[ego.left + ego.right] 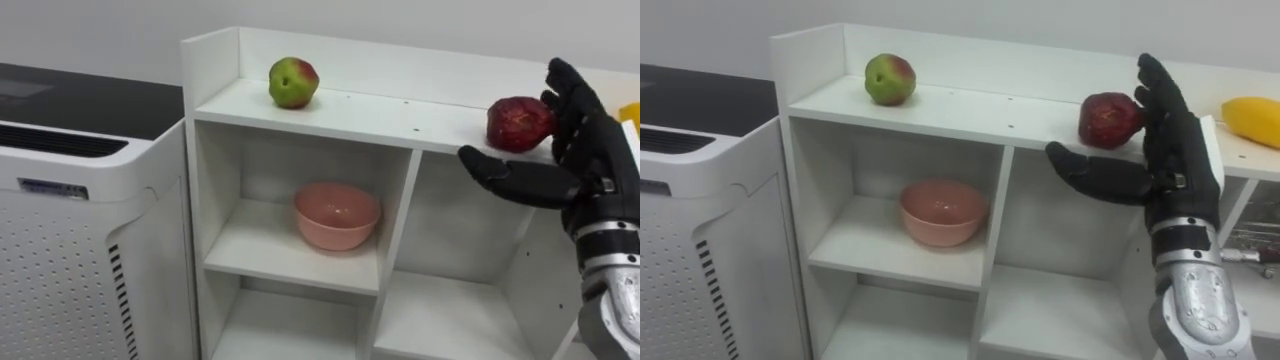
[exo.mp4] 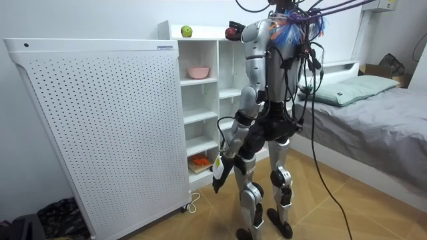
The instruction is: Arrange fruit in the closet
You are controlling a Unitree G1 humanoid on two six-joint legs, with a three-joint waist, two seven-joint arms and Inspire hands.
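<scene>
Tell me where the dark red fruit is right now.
In the left eye view the dark red fruit sits on top of the closet, right of the green apple, close beside the open right hand.

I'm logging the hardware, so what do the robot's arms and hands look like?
The right hand is matte black, with a ribbed metal wrist band and a glossy silver forearm shell. The left hand looks dark too, under a silver arm.

Readable text, numbers, signs: none.
Entry 1: small dark label (image 1: 52,188), left middle of the left eye view, on the front of the white perforated unit (image 1: 70,270). Its print is too small to read.
</scene>
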